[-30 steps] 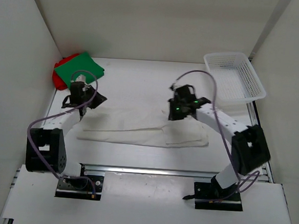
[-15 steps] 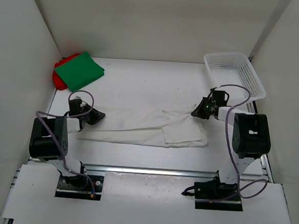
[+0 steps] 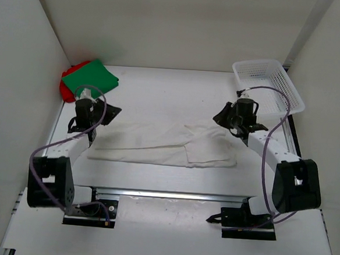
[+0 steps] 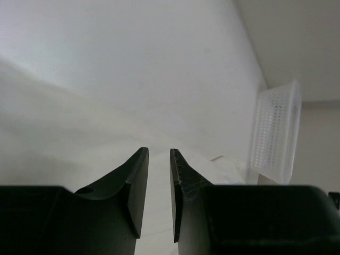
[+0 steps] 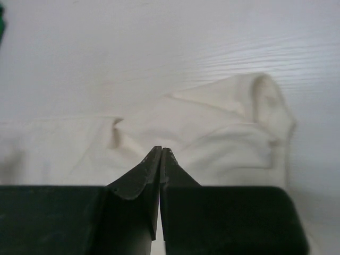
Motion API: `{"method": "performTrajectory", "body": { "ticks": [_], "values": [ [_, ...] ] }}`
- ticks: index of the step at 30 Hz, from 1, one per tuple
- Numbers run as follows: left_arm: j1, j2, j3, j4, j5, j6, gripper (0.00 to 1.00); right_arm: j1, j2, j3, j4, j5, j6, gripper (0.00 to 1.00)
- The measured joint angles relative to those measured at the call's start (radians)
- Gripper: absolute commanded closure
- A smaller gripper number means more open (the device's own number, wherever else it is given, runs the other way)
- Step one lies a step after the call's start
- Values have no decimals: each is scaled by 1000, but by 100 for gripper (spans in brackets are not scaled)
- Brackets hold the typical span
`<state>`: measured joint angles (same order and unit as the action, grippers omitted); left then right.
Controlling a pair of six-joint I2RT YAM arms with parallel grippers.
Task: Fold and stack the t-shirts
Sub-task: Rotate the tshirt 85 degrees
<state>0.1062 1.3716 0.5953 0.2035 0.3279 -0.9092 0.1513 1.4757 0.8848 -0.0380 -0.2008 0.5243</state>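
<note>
**White t-shirt (image 3: 157, 143) lay ungripped**

It was spread on the table (image 3: 160, 95) between the arms. Being soft and limp, it was judged best pinched at a hem corner. The left gripper (image 4: 158, 159) was seen slightly parted, the right gripper (image 5: 161, 154) pressed together, both empty.

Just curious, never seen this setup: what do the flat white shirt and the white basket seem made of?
The white t-shirt looks like soft matte cloth, possibly cotton: it creases and lies limp. The white mesh basket looks like rigid, faintly glossy plastic: its moulded grid walls stand upright.
</note>
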Motion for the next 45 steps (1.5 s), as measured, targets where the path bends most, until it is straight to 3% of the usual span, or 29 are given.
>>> {"method": "performTrajectory", "body": {
  "ticks": [4, 7, 11, 14, 18, 20, 21, 23, 25, 27, 30, 34, 36, 38, 40, 43, 45],
  "values": [
    [-175, -142, 84, -5, -61, 73, 64, 166, -76, -109, 68, 29, 15, 100],
    [-303, -185, 49, 12, -76, 101, 62, 252, 5, -166, 67, 26, 24, 100],
    [-443, -183, -75, 2, -88, 115, 63, 245, 163, -122, 39, -18, 42, 100],
    [-502, -189, -146, -31, -88, 124, 61, 209, 362, 135, -39, -57, 22, 100],
    [-496, -263, -190, -66, -88, 135, 59, 153, 882, 859, -277, -191, -27, 100],
    [-480, -320, -197, -93, -85, 145, 59, 127, 1082, 1249, -296, -286, -12, 100],
    [-470, -348, -198, -106, -85, 152, 58, 117, 1144, 1354, -290, -290, -11, 95],
    [-453, -404, -207, -122, -86, 164, 58, 96, 1133, 1384, -331, -260, -34, 77],
    [-446, -446, -229, -129, -91, 169, 57, 83, 1062, 1384, -407, -205, -95, 45],
    [-459, -459, -251, -137, -102, 170, 56, 88, 954, 1383, -478, -154, -151, 31],
    [-469, -460, -285, -151, -98, 168, 55, 139, 696, 1265, -466, -110, -204, 31],
    [-432, -499, -337, -163, -97, 168, 55, 291, 253, 710, -222, -89, -196, 47],
    [-401, -521, -344, -183, -91, 173, 55, 386, 121, 453, -77, -110, -149, 48],
    [-375, -539, -344, -198, -84, 182, 55, 437, 103, 275, 26, -121, -93, 42],
    [-353, -555, -344, -213, -80, 192, 54, 454, 184, 171, 92, -121, -40, 38],
    [-330, -571, -344, -233, -69, 201, 54, 470, 347, 78, 146, -133, 58, 35],
    [-318, -585, -344, -249, -65, 210, 54, 475, 376, 101, 222, -126, 101, 35]
  ]
}}
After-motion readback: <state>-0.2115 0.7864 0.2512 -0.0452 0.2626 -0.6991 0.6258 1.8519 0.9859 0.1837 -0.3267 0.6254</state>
